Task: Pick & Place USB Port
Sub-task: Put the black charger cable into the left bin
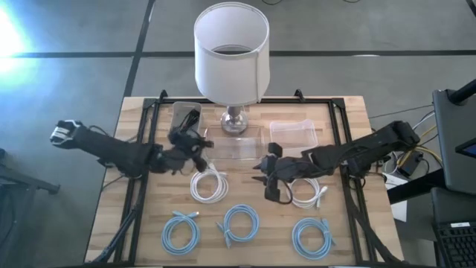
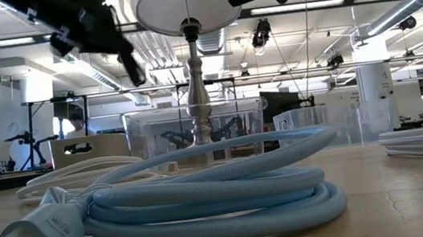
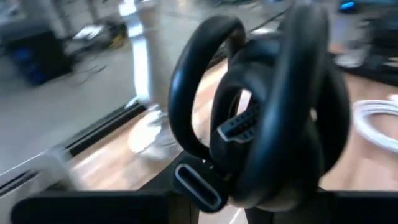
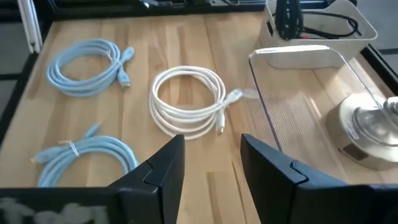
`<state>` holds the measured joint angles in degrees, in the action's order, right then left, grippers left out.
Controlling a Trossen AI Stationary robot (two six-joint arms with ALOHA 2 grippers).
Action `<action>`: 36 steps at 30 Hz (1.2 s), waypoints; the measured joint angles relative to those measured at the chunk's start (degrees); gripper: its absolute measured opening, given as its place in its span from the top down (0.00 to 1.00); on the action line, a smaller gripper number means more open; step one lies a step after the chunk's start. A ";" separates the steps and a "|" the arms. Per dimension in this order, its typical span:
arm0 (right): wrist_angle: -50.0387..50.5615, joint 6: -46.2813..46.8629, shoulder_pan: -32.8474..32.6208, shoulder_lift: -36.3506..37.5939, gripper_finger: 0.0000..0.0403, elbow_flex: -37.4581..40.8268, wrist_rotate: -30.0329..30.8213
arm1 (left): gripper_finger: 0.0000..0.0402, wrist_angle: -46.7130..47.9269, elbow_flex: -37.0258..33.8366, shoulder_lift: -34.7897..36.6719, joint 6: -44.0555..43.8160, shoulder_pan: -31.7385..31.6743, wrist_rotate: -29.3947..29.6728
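- Black coiled cable (image 3: 273, 118) hangs in the left pincer (image 1: 195, 146), clenched on it and lifted off the desk (image 1: 134, 216); a flat plug shows inside the coil in the left wrist view.
- In the high view the left pincer sits left of desk centre, just at 8 o'clock of the lamp base (image 1: 234, 119) and above the white coil (image 1: 209, 184).
- Clear bin (image 1: 186, 115) at 11 o'clock of that pincer holds another black cable.
- Right pincer (image 4: 211, 165) is released, fingers spread with nothing between them, over the desk right of centre.
- Second white coil (image 1: 311, 195) lies beside it at 4 o'clock.
- Three light blue coils (image 1: 239, 223) line the near desk edge.
- Empty-looking clear tray (image 1: 295, 132) sits at 3 o'clock of the lamp.
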<state>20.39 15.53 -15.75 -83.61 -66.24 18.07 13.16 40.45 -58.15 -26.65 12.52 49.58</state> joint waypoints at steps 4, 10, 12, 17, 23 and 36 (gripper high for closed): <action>-0.01 0.59 0.00 0.22 0.65 0.00 0.00 | 0.79 12.61 0.59 3.69 -9.05 -6.01 -0.07; -0.04 0.55 0.00 -0.41 0.67 0.00 0.00 | 0.79 24.26 0.59 4.74 -16.71 -20.34 -13.02; 0.02 0.47 0.00 -0.71 0.67 0.00 -0.01 | 0.79 24.31 0.59 3.99 -16.57 -25.63 -19.25; 0.29 0.37 0.00 -0.88 0.66 0.00 0.00 | 0.79 23.74 1.29 1.53 -9.75 -35.56 -22.15; 0.29 0.37 0.00 -0.88 0.67 0.00 0.00 | 0.79 23.57 2.88 -2.42 -4.40 -42.34 -29.47; 0.41 0.40 0.00 -0.90 0.69 0.02 0.00 | 0.74 23.02 3.54 -14.26 1.80 -43.96 -33.59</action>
<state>20.80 15.93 -15.75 -84.51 -66.22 18.06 36.18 43.98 -72.42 -24.85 -31.44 15.99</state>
